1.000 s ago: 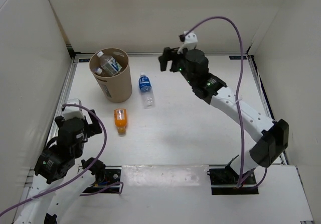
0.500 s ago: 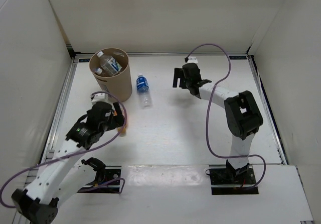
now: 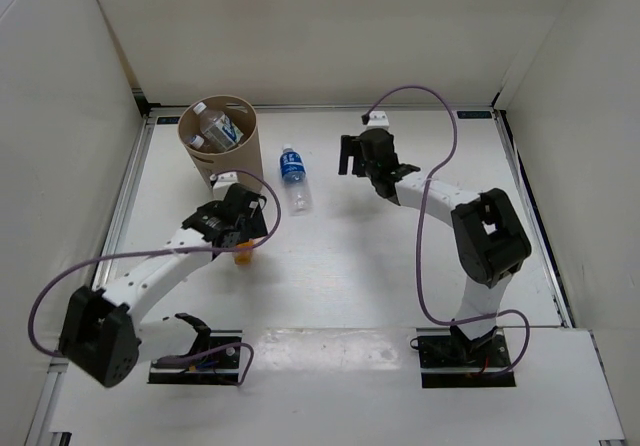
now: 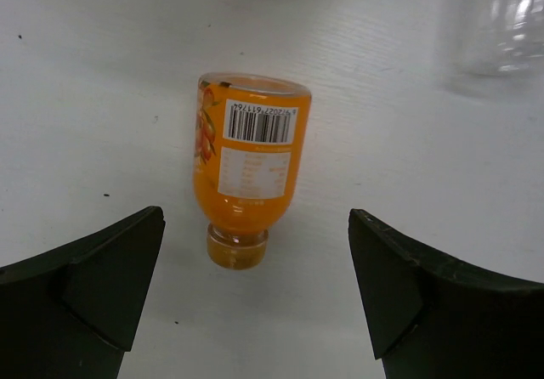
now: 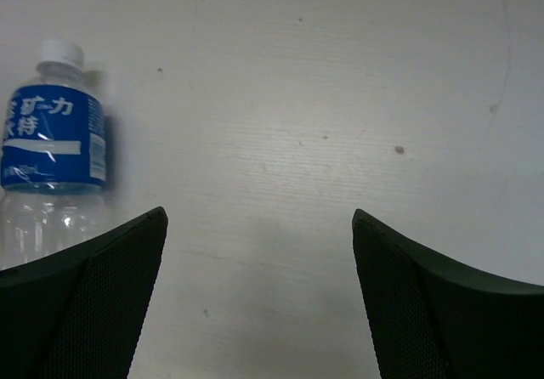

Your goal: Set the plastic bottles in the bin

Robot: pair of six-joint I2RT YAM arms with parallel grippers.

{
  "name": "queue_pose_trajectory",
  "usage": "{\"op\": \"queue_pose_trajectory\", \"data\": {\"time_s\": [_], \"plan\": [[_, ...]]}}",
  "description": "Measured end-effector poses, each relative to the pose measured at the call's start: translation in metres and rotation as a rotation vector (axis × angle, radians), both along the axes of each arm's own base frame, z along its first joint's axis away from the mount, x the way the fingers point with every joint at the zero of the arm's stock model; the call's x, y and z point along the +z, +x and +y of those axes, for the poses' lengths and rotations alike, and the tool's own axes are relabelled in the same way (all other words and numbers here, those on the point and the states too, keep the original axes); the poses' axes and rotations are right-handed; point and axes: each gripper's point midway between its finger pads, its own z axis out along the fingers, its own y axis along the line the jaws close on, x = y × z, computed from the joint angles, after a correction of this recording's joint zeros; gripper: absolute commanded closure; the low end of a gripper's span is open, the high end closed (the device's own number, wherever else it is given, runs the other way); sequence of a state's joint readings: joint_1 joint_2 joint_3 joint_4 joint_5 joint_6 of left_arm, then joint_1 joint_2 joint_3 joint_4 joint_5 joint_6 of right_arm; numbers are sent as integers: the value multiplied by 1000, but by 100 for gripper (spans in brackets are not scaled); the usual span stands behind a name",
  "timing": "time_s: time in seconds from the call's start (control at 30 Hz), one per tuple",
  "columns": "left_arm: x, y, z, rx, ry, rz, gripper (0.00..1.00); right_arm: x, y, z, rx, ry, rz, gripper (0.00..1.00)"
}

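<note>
Left jaws stand wide and empty above the short orange plastic bottle [image 4: 249, 162], which lies on the white tabletop [image 4: 425, 183], cap toward 6 o'clock; lower centred and close across its body. Right jaws, also wide, have the blue-labelled clear plastic bottle [image 5: 53, 137] at 9 o'clock.
</note>
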State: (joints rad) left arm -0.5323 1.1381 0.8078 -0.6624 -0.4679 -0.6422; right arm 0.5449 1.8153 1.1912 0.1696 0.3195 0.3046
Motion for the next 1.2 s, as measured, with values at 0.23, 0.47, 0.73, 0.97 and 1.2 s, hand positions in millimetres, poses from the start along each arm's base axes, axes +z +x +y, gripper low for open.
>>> {"op": "queue_pose_trajectory", "data": {"time_s": [0.23,0.47,0.73,0.97,1.2], "plan": [[-35,2,5,39,68,75,0,20,15,19,53,-16,-41,10],[-62,9,14,81,110,138,11,13,12,20,85,-40,-41,10],[-81,18,17,89,103,180,51,6,6,22,104,-63,-34,10],[-25,13,8,41,62,62,68,6,4,25,112,-68,-34,10],[111,13,-29,-100,27,-297,66,8,5,25,112,-70,-27,12]]}}
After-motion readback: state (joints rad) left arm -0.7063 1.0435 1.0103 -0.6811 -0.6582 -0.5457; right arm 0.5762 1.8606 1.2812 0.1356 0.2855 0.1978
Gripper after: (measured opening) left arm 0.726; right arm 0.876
